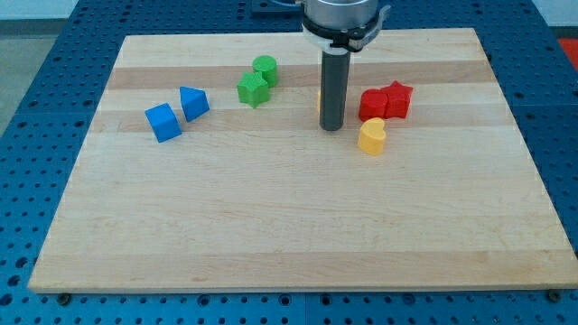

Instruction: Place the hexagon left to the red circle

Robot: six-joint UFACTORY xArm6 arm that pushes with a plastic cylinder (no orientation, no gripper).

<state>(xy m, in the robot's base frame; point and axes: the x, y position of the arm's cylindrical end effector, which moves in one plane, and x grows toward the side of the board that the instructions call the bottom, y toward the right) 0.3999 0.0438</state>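
The red circle (371,105) lies right of the board's middle, touching a red star (398,98) on its right. My tip (331,127) rests on the board just left of the red circle, with a small gap between them. A thin yellow sliver of a block (320,101) shows at the rod's left edge; the rod hides the rest, so its shape cannot be made out. A yellow heart (371,136) lies just below the red circle, to the lower right of my tip.
A green star (254,89) and a green circle (265,69) sit together left of the rod. A blue cube (163,122) and a blue triangle-like block (193,103) lie at the view's left. The wooden board (289,226) ends in blue perforated table.
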